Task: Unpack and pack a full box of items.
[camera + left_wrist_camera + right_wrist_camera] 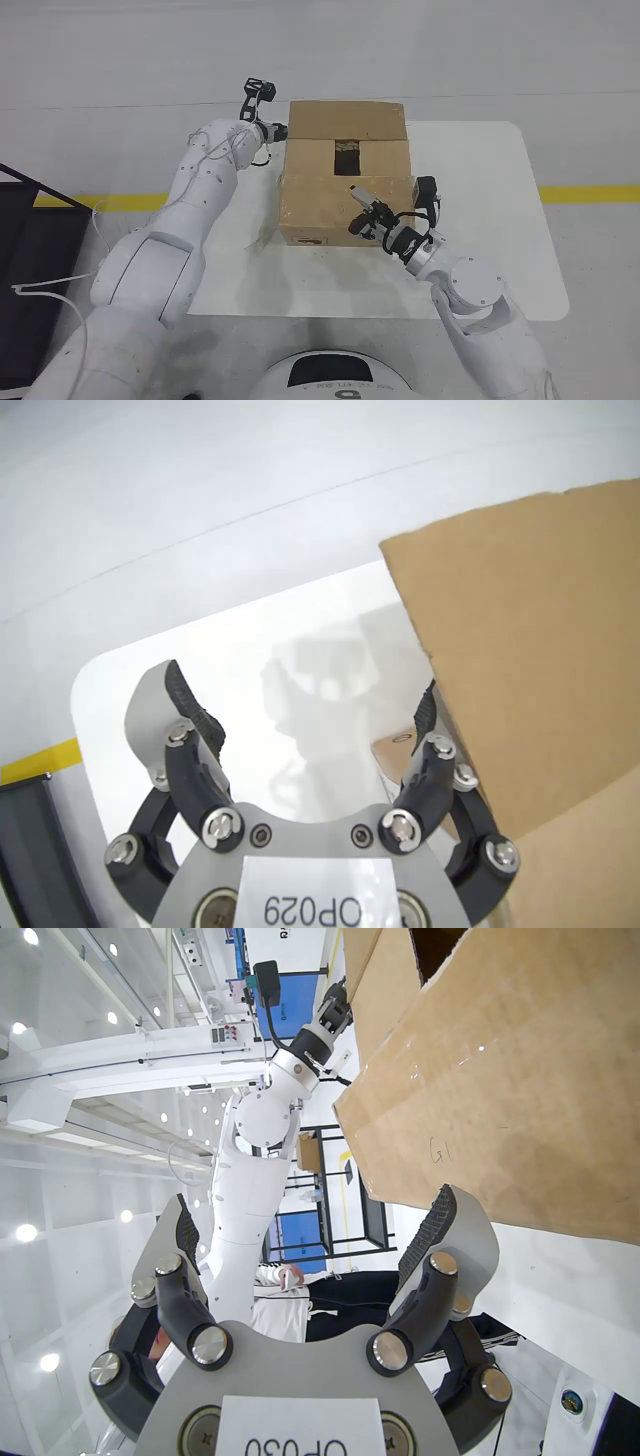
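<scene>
A white counter (480, 200) carries one brown cardboard box (345, 205), seen from above. The box sits a little in from the counter's far edge, about midway along it. Its top flaps are partly folded in, leaving a dark gap between them (what lies inside cannot be made out).

The left gripper (272, 131) is at the box's far left corner, level with the upper flap. From that arm's own camera its jaws stand wide apart with nothing between them. One jaw is just beside the edge of a raised cardboard flap, and whether it touches cannot be told. The other jaw hangs over bare counter near the far left corner.

The right gripper (366, 216) is at the near side of the box, toward the box's right corner. Its jaws are also spread wide and hold nothing. In that arm's own camera one jaw sits close to the lower edge of the box wall, where a handwritten mark shows on the cardboard. Contact there cannot be judged either. The same camera looks past the box to the left arm, whose gripper sits at the box's far corner.

On the floor beyond the counter's side edges runs a yellow line (590, 193), and a black rack (30, 235) stands off the left edge.
</scene>
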Controlling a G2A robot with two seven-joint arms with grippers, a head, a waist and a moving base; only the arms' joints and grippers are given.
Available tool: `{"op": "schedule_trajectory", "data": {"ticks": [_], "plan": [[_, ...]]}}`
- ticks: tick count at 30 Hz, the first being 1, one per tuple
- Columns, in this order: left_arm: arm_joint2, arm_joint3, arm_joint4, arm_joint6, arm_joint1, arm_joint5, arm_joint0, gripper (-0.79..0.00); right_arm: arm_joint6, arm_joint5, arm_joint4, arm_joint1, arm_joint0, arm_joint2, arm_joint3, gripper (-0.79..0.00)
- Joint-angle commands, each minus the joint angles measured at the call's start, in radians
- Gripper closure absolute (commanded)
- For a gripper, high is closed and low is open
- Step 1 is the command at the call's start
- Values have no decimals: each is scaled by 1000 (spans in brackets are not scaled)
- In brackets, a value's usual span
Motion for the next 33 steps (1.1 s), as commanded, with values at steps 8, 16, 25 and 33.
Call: {"op": "schedule_trajectory", "data": {"ticks": [8, 16, 25, 33], "plan": [[-7, 80, -62, 187, -15, -148, -39, -785, 0, 0, 0, 0, 0, 0, 0, -785], [19, 101, 10, 263, 9, -324, -28, -785, 0, 0, 0, 0, 0, 0, 0, -785], [37, 117, 51, 294, 29, -440, -13, -785, 0, 0, 0, 0, 0, 0, 0, -785], [52, 99, 83, 295, 43, -493, -12, -785, -1, -215, 106, 1, -54, 55, -48, -785]]}}
